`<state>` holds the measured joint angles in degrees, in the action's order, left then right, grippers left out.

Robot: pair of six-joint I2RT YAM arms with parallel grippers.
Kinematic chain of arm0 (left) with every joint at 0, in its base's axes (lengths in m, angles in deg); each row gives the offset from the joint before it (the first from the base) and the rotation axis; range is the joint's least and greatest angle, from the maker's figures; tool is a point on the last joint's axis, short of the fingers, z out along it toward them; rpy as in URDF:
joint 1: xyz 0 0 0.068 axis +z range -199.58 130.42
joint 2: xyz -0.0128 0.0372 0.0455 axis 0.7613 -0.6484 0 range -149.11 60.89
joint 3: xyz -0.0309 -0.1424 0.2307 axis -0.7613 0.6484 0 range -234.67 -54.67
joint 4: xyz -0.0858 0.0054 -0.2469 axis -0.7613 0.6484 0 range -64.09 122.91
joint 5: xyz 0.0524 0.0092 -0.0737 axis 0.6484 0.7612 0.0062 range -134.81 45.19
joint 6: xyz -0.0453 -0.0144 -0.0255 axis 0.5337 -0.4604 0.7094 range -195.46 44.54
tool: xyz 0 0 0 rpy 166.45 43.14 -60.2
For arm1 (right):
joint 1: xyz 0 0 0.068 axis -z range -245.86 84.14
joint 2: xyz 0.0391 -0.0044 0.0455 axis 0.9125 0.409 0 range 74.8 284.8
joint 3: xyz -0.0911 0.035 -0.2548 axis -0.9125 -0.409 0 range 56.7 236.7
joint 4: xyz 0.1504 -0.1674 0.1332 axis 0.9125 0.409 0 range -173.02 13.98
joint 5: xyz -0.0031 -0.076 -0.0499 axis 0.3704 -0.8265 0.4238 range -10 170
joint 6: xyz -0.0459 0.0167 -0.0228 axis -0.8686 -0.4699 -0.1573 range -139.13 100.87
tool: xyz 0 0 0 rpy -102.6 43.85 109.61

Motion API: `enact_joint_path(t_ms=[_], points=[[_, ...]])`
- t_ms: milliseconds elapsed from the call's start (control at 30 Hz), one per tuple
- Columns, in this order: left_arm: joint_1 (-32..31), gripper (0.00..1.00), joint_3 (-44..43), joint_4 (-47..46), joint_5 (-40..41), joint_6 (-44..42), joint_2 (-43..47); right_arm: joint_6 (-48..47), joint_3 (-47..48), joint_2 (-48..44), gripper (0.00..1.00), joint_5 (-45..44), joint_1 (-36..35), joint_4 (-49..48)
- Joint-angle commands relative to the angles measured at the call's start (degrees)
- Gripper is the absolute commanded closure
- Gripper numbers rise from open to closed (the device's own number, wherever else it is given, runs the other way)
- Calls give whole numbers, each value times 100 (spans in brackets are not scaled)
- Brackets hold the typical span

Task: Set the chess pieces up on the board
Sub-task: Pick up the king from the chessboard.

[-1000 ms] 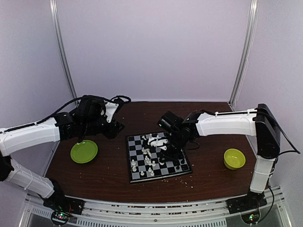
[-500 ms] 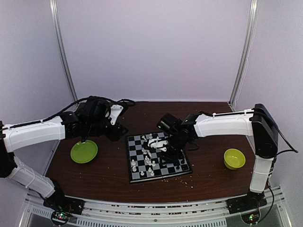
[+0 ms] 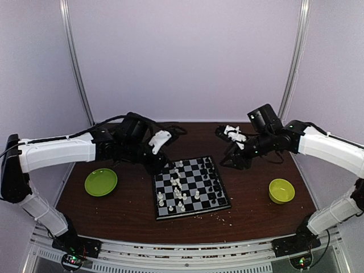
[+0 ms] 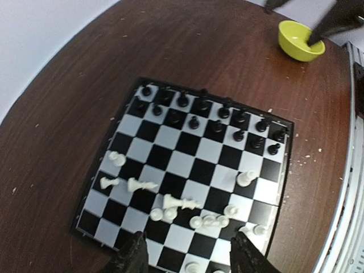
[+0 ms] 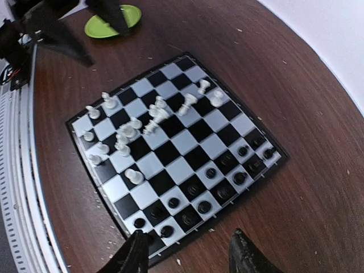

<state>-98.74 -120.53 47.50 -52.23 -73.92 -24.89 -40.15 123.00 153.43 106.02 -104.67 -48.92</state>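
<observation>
**A:** Where does the set stand?

**B:** The small square chessboard of black and light-grey checks, with a thin black rim, lies flat near the middle of the dark brown wooden table. The tiny black chessmen stand upright in two rows along its right edge.

**A:** And the other colour?

**B:** The tiny white chessmen are strewn over the middle and left squares (several lie on their sides, a few bunched close together).

**A:** The arms?

**B:** The left gripper hangs over the white side of the chessboard, by its far left corner in the top view. Its dark fingers are spread wide with nothing between them. The right gripper hangs off the chessboard, beyond the far right corner. Its jaws are parted as well and empty, and its camera looks down across the black rows.

**A:** What lies around?

**B:** A round lime-green plate sits left of the chessboard, well apart from it. A round lime-green bowl sits to the right. Pale crumbs dot the table along the near edge of the chessboard.
</observation>
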Motion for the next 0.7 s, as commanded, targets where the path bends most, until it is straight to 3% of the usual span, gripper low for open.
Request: enact_joint_path(t_ms=[0, 233, 667], points=[[-528, 49, -880, 780, -394, -789, -792, 118, -1003, -441, 50, 435, 804, -780], [-970, 49, -1945, 1519, -59, -1164, -2006, 434, -1091, -561, 48, 800, 1702, -1022], [-1086, 49, -2676, 1601, 91, -1320, -3106, 294, -1066, -432, 48, 1038, 1917, -901]])
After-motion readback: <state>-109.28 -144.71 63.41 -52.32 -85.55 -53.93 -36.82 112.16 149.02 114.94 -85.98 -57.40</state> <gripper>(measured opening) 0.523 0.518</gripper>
